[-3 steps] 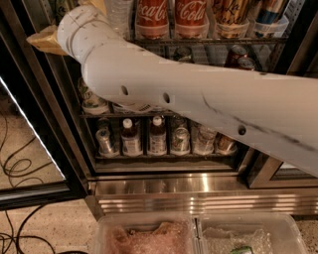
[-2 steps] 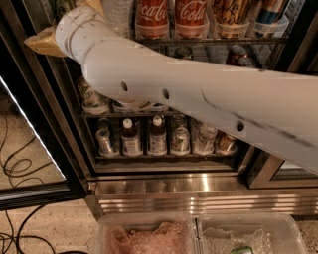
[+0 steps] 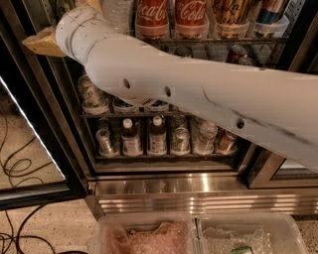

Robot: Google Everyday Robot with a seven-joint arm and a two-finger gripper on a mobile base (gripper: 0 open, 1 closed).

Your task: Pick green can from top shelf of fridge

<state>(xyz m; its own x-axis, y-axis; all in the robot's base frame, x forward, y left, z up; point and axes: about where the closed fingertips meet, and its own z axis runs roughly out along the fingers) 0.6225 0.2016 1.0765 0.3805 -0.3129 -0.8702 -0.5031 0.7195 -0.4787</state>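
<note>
Camera view looks down past the white arm point(image 3: 198, 94), which crosses the front of the fridge point(image 3: 198, 191) from the right and stops left of the Coca-Cola cans point(image 3: 169, 15). Those two red cans stand in clear holders on the top shelf point(image 3: 218, 42).

The gripper point(image 3: 42, 42) is well left of the Coca-Cola cans, at about their base height. Two tan fingers show, one on each side of the wrist, so I can tell it is spread.

A clear water bottle point(image 3: 117, 10) stands just left of the Coca-Cola cans. Further left, at the top edge, a sliver of green-patterned label shows above the wrist. It is probably the green can point(image 3: 63, 6), though the arm hides most of it. It appears upright, with its long axis vertical.

The can therefore lies just above and slightly right of the left tan finger, on the same side of the Coca-Cola cans. The coming move looks like a short reach up and inward around an upright body.
</note>
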